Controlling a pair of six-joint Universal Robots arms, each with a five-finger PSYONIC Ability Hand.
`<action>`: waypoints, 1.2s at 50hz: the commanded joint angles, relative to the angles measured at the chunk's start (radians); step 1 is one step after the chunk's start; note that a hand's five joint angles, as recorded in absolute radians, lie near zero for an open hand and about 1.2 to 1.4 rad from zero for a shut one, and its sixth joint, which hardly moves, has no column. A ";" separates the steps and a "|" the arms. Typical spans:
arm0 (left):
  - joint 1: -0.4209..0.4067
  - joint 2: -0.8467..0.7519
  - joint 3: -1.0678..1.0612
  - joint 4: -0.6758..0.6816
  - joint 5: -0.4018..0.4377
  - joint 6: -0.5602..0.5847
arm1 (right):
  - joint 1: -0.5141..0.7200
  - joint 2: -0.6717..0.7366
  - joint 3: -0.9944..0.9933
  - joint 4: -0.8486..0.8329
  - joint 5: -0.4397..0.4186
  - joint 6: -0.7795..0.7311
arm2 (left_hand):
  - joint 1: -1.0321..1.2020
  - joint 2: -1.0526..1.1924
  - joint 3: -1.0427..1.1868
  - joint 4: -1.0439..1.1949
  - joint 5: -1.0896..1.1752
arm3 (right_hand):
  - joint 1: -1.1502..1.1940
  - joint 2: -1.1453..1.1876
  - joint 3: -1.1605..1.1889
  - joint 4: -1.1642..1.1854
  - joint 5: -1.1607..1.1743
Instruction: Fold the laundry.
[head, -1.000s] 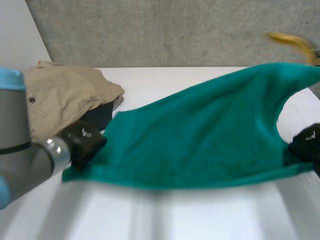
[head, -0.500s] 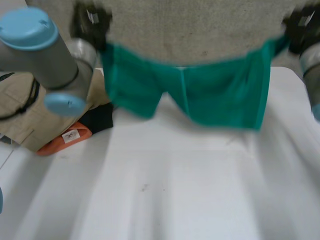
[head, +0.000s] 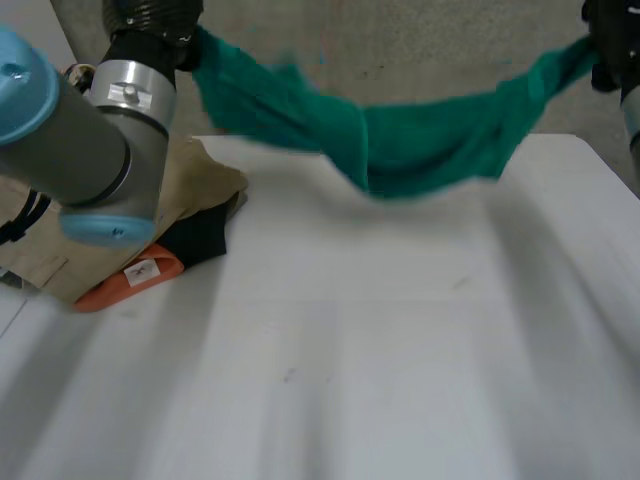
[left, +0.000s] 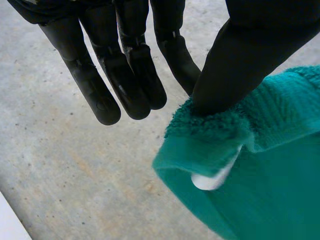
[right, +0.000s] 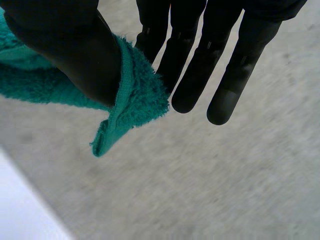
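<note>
A green towel (head: 400, 140) hangs stretched in the air above the far half of the white table (head: 400, 350), sagging in the middle. My left hand (head: 150, 15) holds one corner high at the far left; in the left wrist view its thumb (left: 245, 55) pinches the towel's corner (left: 260, 165) against a finger, the other fingers (left: 125, 75) straight. My right hand (head: 610, 40) holds the opposite corner at the far right; in its wrist view the thumb (right: 70, 50) pinches the towel's hem (right: 132, 95) against the fingers (right: 200, 65).
A pile of laundry lies at the table's left: a beige garment (head: 190, 190), a black piece (head: 200, 238) and an orange piece (head: 135, 280) with a label. A grey concrete wall (head: 420, 50) stands behind the table.
Both hands have lifted the towel off the table and carried it up and away toward the wall. It now hangs between them, sagging in the middle.
</note>
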 joint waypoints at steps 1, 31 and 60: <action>0.008 0.162 -0.101 0.034 0.025 -0.001 | -0.001 -0.156 0.050 0.104 -0.037 0.011 | 0.239 0.196 0.201 0.194 0.248 | 0.262 0.219 0.204 0.196 0.220; 0.019 -0.197 0.054 -0.634 0.047 0.012 | -0.020 0.229 -0.082 0.725 -0.026 -0.195 | 0.239 0.196 0.201 0.194 0.248 | 0.262 0.219 0.204 0.196 0.220; 0.027 0.061 -0.321 -0.478 0.159 0.017 | -0.077 0.034 0.199 0.540 -0.086 -0.155 | -0.926 -0.970 -0.964 -0.971 -0.918 | -0.959 -1.003 -1.018 -1.026 -1.002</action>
